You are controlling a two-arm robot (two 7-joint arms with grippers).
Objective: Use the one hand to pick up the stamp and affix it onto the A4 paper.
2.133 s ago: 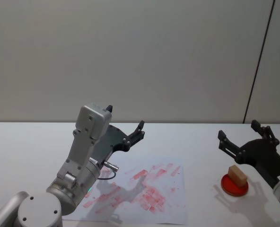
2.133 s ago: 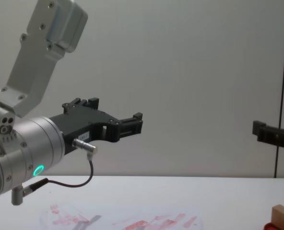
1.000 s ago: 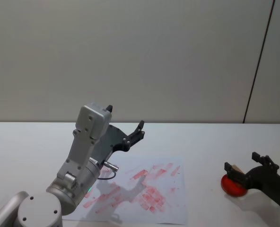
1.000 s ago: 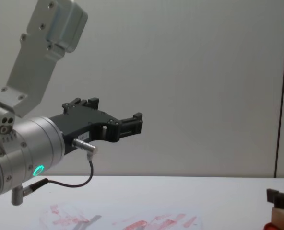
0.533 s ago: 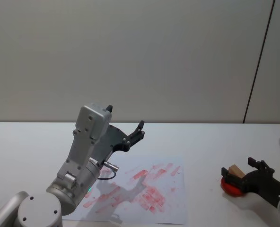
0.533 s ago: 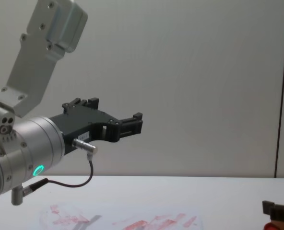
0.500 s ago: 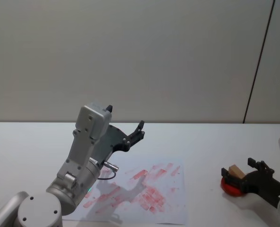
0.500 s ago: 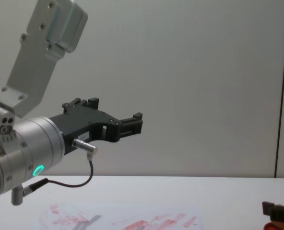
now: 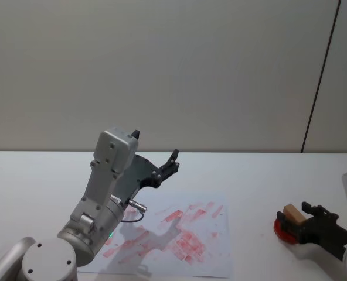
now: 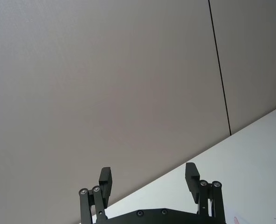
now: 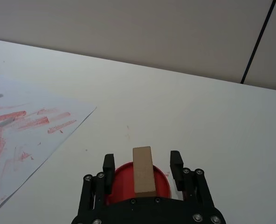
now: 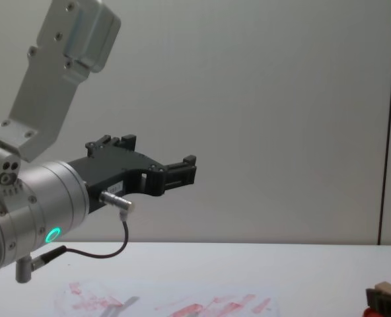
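- The stamp (image 11: 143,170) stands on a flat red ink pad (image 11: 120,183) at the right of the table (image 9: 249,175). It is probably kept there so that its face takes up ink.
- The right gripper (image 11: 142,164) sits low around the stamp, with one finger on each side and a gap showing at both. The jaws are open and not yet clamped, and I judge this to be the line-up for the grasp.
- The A4 paper (image 9: 211,257) lies flat to the left of the pad and apart from it. Red marks cover much of it, with bare white along its right edge where a press could go.
- The left gripper (image 10: 148,172) is raised at the left, well above the table, with its jaws spread wide and holding nothing. It looks parked, since one arm does this job.
- Count: one stamp, one ink pad, one sheet and two grippers.
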